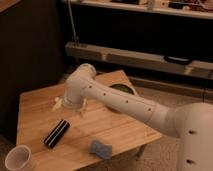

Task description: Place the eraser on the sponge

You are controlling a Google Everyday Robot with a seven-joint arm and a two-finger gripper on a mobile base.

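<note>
Over table (35, 111) ctr by white bottle (57, 104), jaws wide; arm (120, 102) part-hides green bowl (124, 89); eraser (56, 133) & sponge (101, 148) apart.

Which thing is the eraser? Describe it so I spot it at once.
On the light wooden table, look front-left, between the white cup at the corner and the robot's hand hanging farther back. The eraser is the long black rectangular block lying diagonally there; the soft blue-grey sponge to its right is shorter and paler.
</note>
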